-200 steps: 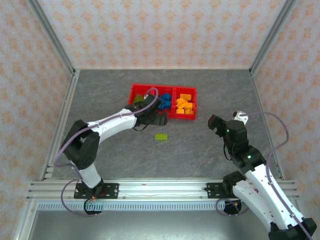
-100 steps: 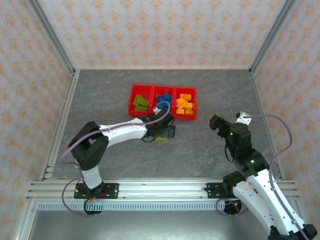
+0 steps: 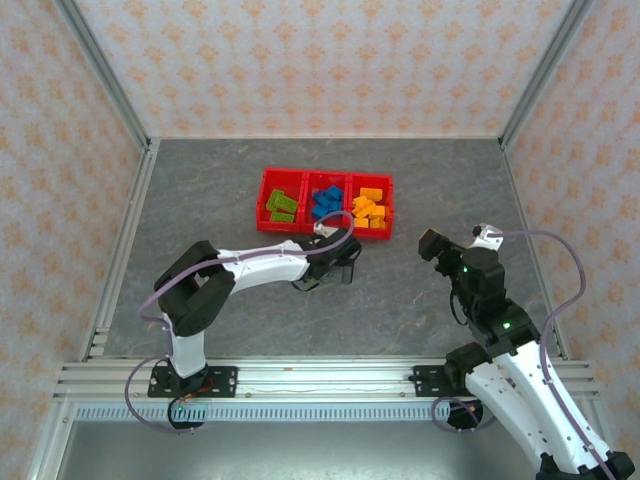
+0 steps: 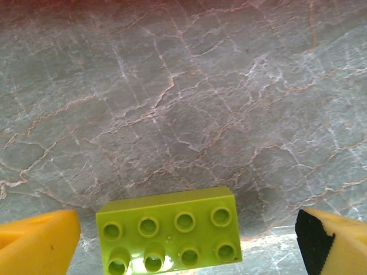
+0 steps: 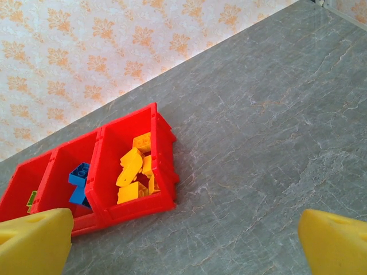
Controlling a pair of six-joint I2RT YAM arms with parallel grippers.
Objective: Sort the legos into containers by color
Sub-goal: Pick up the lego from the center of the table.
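Straddling a lime green lego with the wide-spread left gripper, gaps on both sides; holding the right gripper agape, red tray ahead-left.

From my station I see a grey bench with a marbled, pale-veined top. A long red tray of three compartments lies flat on it, toward the far middle. On the near side of the tray, clear of its wall, one lime green brick lies on the bench, studs up, in two rows of four.
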